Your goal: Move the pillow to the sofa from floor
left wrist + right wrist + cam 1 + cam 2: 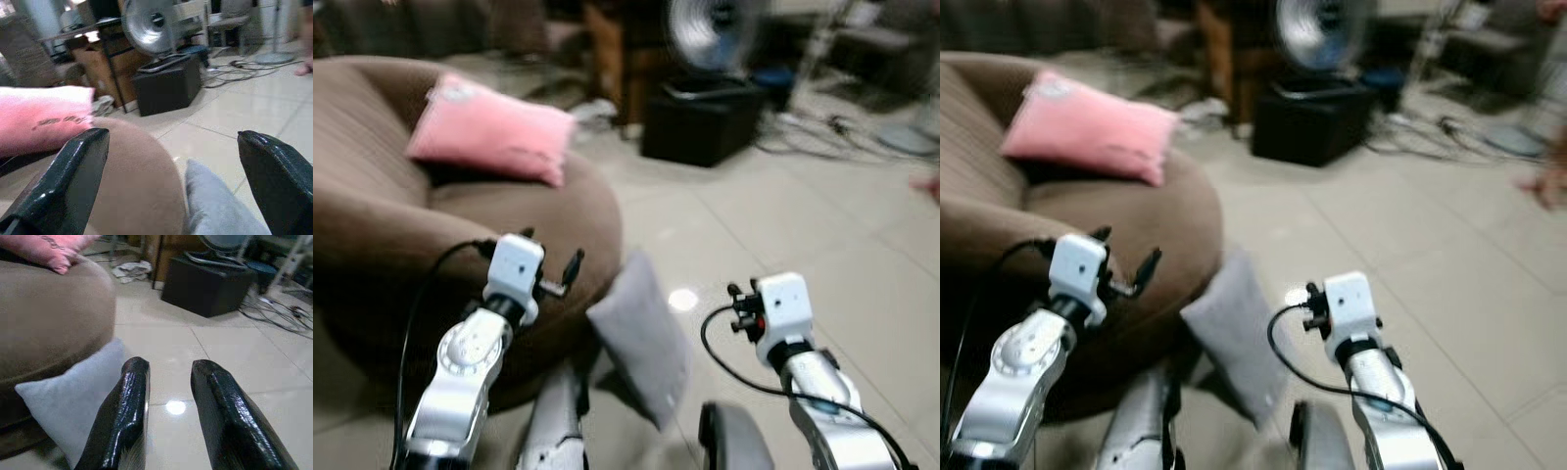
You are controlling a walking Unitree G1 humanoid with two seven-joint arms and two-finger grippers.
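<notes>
dark embroidered marks on pink pillow (pixel 44 120), too blurred to read, no other legible txt

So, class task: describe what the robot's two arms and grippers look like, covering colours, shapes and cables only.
Both arms are silver with rounded joints. Each wrist carries a boxy white camera block with a looping black cable; the right one shows a small red spot. The left gripper and right gripper each have two long, glossy black fingers with rounded tips.
</notes>
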